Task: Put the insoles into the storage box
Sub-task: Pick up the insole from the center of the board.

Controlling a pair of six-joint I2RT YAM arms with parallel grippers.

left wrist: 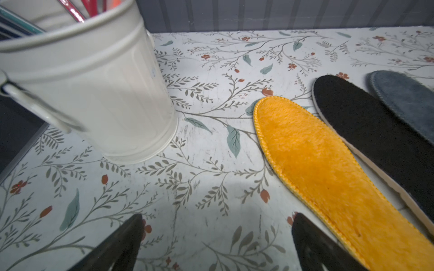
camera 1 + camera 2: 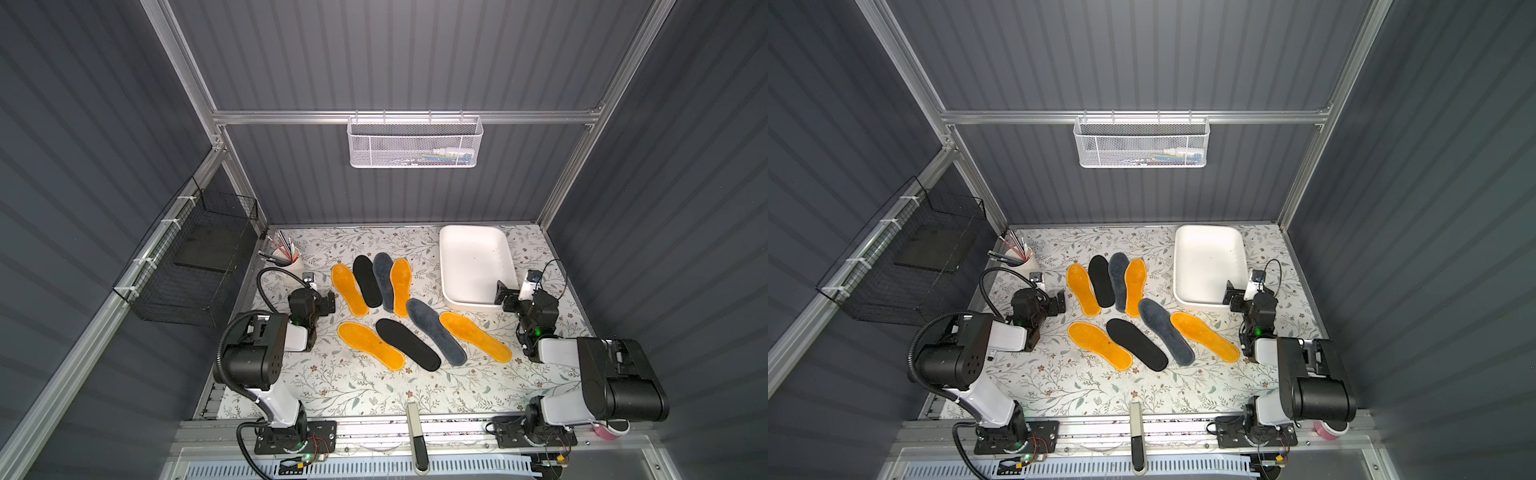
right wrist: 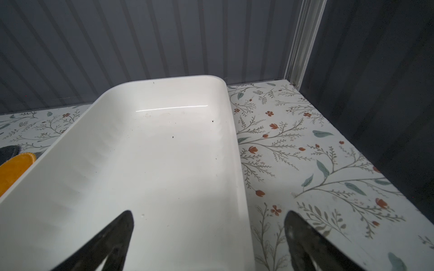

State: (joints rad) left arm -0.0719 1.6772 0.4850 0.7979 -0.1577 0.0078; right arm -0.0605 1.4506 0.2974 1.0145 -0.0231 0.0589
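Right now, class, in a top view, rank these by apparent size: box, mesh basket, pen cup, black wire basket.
1. black wire basket
2. box and mesh basket: look about alike, and the basket hangs nearer the camera, so unranked
3. pen cup

Eight flat foot-shaped fabric insoles (image 2: pixel 434 332) are lying in two rows on the floral-printed table (image 2: pixel 374 386). The shallow white plastic storage box (image 2: pixel 473 266) is sitting behind-right of them, and the white metal pail (image 2: pixel 289 264) behind-left.

Eight insoles (image 2: pixel 1136 345) beside white storage box (image 2: pixel 1208 266)
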